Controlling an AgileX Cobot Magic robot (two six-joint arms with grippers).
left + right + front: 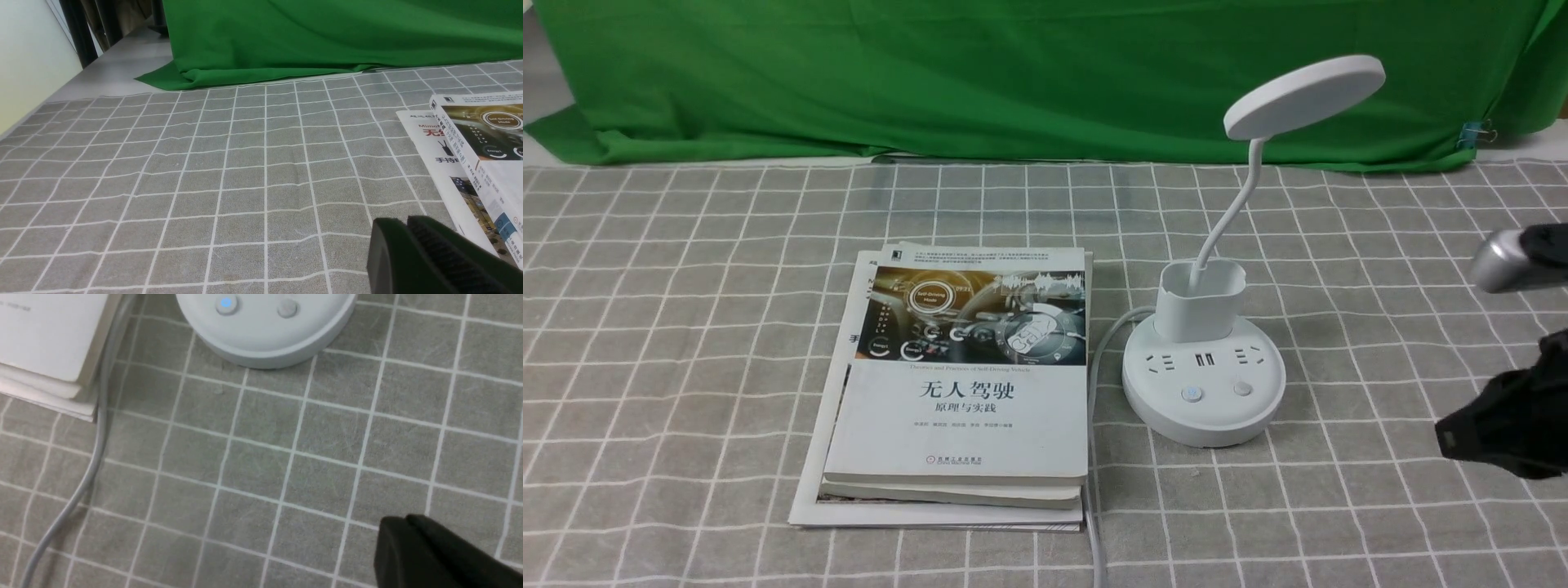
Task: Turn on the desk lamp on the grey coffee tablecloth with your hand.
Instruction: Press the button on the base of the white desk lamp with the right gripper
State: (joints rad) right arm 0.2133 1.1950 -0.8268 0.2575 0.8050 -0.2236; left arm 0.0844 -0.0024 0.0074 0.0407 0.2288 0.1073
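The lamp (1201,306) stands on the cloth (686,327) a little past the table's middle, at 3 o'clock from the books (964,384), close to them but not touching. Its round base (1203,404) sits flat and the holder rises from the base's far side. The thin neck curves up out of it toward 1 o'clock to the disc head (1304,95), which tilts in front of the green backdrop (931,73). Two buttons sit on the near edge of the base: the left button (1192,394) glows blue in my right wrist view (226,303), and the right button (1242,388) beside it is plain. A grey cord (1094,392) leaves the base at 9 o'clock and runs toward me between base and books. My right gripper (1462,433) hangs over the cloth at about 4 o'clock from the base, well apart from it, with the silver part of the arm (1507,260) above it at the frame's edge. In the right wrist view its fingers (402,522) look pressed together with nothing between them, though they are blurred. My left gripper (404,222) hovers over bare cloth at about 7 o'clock from the books, outside the front view, its fingers also clenched on nothing.
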